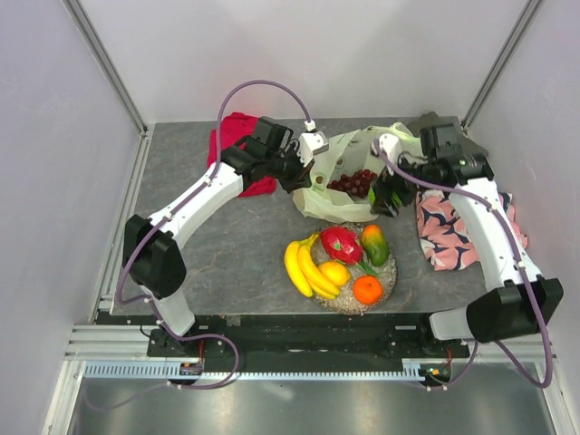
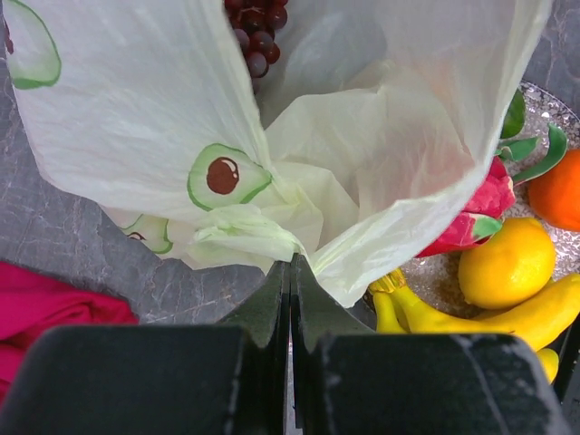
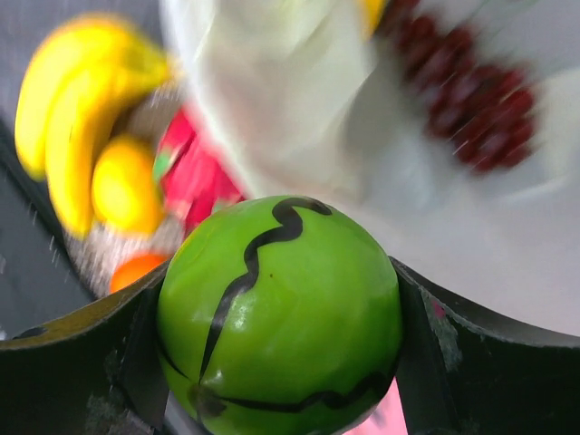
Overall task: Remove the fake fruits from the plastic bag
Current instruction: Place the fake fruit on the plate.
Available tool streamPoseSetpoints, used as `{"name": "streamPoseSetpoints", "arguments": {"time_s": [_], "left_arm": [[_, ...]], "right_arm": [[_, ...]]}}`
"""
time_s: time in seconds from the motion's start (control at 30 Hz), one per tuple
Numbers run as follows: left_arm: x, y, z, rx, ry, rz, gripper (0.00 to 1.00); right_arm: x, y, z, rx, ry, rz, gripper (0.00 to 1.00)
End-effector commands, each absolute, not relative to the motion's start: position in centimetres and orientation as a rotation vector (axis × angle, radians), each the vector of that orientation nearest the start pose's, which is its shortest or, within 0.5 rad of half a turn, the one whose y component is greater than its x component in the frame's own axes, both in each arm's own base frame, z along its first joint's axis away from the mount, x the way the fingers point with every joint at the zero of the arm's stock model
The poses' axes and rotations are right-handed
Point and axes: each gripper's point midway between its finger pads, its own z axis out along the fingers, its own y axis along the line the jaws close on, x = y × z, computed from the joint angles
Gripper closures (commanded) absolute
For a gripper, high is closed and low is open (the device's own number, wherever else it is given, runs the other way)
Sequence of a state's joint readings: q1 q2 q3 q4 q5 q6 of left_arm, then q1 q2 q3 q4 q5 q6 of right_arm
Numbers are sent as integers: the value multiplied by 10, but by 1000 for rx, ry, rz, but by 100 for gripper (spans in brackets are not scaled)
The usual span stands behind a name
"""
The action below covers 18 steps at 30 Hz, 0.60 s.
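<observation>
Our left gripper [image 2: 290, 281] pinches the flimsy bag [image 2: 390, 136] at its rim; our right gripper [image 1: 390, 195] clamps the slick melon [image 3: 281, 317] across its middle.

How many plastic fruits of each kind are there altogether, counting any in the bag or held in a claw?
Banana bunch: 1
Dragon fruit: 1
Mango: 1
Lemon: 1
Orange: 1
Bunch of grapes, inside the plastic bag: 1
Striped green melon: 1
Yellow fruit, inside the plastic bag: 1
Total: at least 8
</observation>
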<state>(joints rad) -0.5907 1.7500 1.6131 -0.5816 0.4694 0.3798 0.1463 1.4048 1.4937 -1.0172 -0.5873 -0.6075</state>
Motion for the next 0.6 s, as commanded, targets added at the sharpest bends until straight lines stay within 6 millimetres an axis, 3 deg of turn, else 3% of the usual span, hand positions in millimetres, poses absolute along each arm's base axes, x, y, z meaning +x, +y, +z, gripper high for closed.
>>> {"name": "streamPoseSetpoints", "arguments": {"time_s": [0.0, 0.1, 0.33, 0.43, 0.57], "left_arm": [[363, -324, 242, 1213, 1825, -653, 98], [360, -326, 242, 1204, 1834, -679, 98], [355, -323, 243, 1197, 1841, -686, 98], [353, -320, 243, 1191, 1844, -679, 98], [351, -317, 241, 1195, 1848, -661, 98]], "right_arm": [[257, 110, 217, -1243, 2124, 500, 36], [245, 116, 210, -1240, 2139, 574, 37], [209, 89, 174, -1615, 2043, 402, 36], [211, 86, 183, -1645, 1984, 333, 36], [216, 92, 218, -1579, 1882, 278, 33]]}}
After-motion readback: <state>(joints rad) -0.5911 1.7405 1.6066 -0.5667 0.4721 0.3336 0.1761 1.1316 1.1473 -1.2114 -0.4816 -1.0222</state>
